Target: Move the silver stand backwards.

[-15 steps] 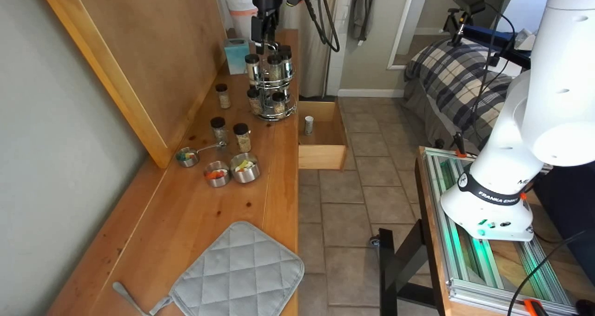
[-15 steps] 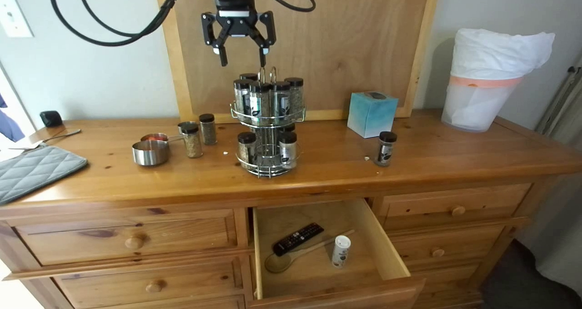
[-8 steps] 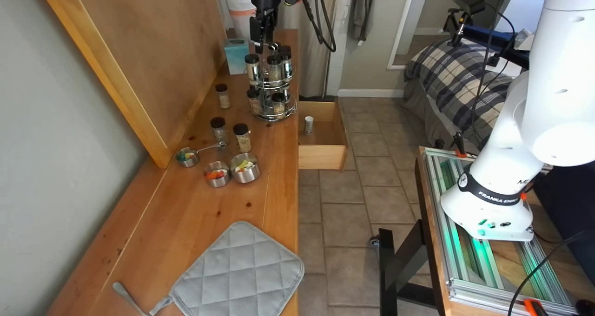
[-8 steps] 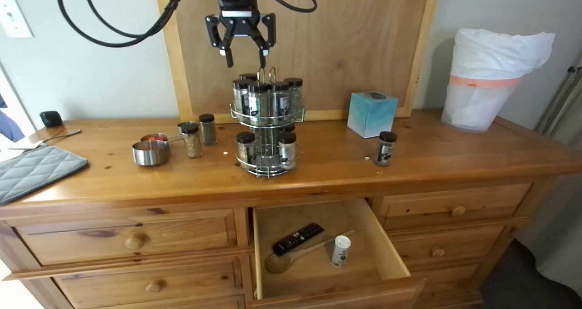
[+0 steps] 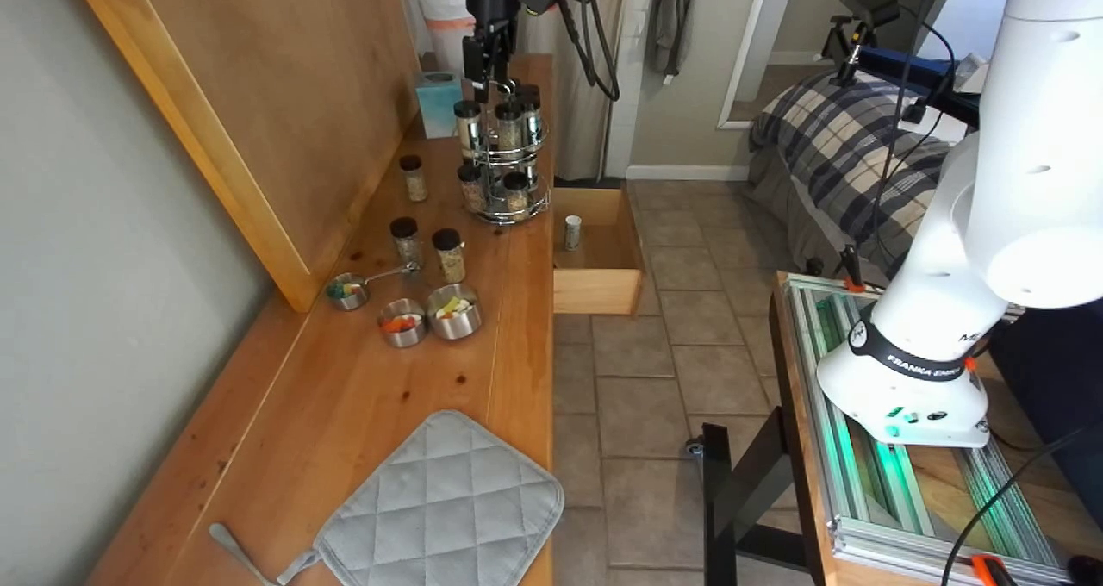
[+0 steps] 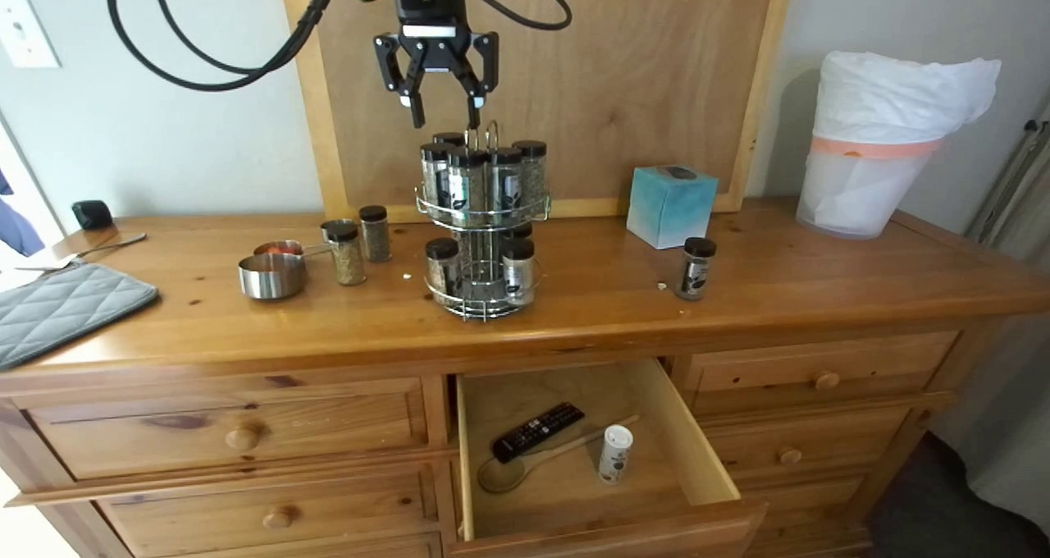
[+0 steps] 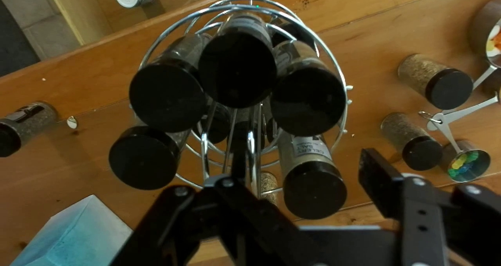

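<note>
The silver stand is a two-tier wire spice rack holding several black-capped jars. It stands upright on the wooden dresser in both exterior views, with its lower rim (image 6: 484, 310) near the front edge and its upper ring (image 5: 510, 158) below my hand. My gripper (image 6: 446, 123) is open and empty, pointing down above the rack's left part; it also shows in an exterior view (image 5: 481, 93). One fingertip is beside the top of the wire handle (image 6: 492, 131); contact cannot be told. In the wrist view one finger overlaps the handle (image 7: 252, 141), and a jar cap (image 7: 315, 191) shows between the fingers (image 7: 303, 160).
Loose jars (image 6: 348, 254) and metal measuring cups (image 6: 272, 276) stand left of the rack. A blue tissue box (image 6: 671, 209), another jar (image 6: 696, 269) and a white bin (image 6: 853, 189) are right. An open drawer (image 6: 714, 459) juts out below. A wooden board (image 6: 623, 90) stands behind.
In an exterior view my gripper has moved slightly right and down, and the fingertips look a little closer together. The rack's handle and jars look shifted left by a hair.
</note>
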`<state>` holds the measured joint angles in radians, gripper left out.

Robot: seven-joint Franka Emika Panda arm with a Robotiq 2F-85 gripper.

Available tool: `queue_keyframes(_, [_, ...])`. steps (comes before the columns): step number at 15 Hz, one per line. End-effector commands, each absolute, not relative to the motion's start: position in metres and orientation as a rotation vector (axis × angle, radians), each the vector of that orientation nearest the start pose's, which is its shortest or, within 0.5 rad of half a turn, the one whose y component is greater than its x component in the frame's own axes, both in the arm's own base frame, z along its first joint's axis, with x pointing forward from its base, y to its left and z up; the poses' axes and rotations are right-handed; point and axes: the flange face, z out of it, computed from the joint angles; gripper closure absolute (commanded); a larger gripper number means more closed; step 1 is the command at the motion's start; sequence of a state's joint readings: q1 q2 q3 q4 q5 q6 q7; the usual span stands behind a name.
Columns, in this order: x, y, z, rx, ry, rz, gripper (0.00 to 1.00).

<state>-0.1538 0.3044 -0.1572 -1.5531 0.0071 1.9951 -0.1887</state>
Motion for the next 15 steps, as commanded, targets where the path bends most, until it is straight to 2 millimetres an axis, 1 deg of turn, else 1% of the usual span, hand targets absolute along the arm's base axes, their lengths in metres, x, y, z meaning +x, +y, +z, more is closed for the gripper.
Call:
queue_keyframes(1, [0.643,-0.197,0.486,-3.212,0.229,-0.212,0.48])
queue_keyframes(5, [0.641,-0.205,0.487,-3.228,0.263,-0.223,0.66])
queue_keyframes(6, [0.641,-0.206,0.488,-3.229,0.273,-0.226,0.65])
queue_keyframes(7, [0.641,-0.207,0.488,-3.231,0.28,-0.231,0.68])
queue_keyframes(8, [0.64,-0.208,0.488,-3.232,0.287,-0.232,0.68])
queue_keyframes(10, [0.639,-0.209,0.488,-3.233,0.302,-0.231,0.78])
queue_keyframes(12, [0.638,-0.212,0.488,-3.236,0.317,-0.233,0.92])
queue_keyframes(13, [0.637,-0.213,0.489,-3.238,0.324,-0.235,0.96])
queue_keyframes(15, [0.635,-0.216,0.49,-3.242,0.335,-0.236,0.97])
